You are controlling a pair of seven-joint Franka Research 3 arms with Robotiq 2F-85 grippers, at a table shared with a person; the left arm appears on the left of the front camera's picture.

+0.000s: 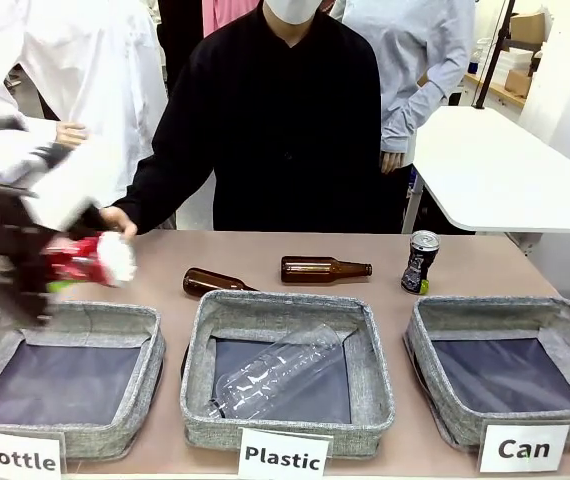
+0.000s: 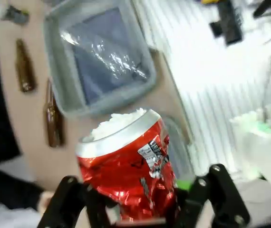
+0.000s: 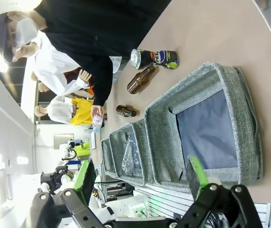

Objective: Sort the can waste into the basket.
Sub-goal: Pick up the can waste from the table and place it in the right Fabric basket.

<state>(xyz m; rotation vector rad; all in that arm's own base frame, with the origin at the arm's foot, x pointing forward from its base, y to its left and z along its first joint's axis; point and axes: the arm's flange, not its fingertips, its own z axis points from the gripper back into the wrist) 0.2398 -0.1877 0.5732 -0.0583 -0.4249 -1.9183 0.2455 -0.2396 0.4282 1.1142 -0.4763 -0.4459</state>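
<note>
The left claw (image 2: 135,209) is clamped on the crushed red can (image 2: 123,166), its fingers pinching the dented lower body while the silver rim, with something white at that end, points away from the wrist. In the front view the can hangs clear of the counter (image 1: 165,250) above the back edge of the bin marked "Bottle" (image 1: 85,312), close to the person's hand (image 1: 117,220). That is the wrong end of the row: the basket (image 1: 495,308) behind the "Can" card (image 1: 523,447) sits at the far right, with the "Plastic" bin (image 1: 285,305) between them.

The step in hand looks like the carry. It calls for a firm pinch (crumpled shiny metal probably slips easily) and a path high enough to pass the fabric walls and the two brown bottles (image 1: 325,268) lying on the counter. Letting go low over the basket's dark base should stop the can bouncing out.

The right claw (image 3: 140,175) is spread wide and holds nothing, hovering near the basket, so it may need to give way. The black can (image 1: 421,262) stands upright on the counter just behind the basket, not yet sorted.
</note>
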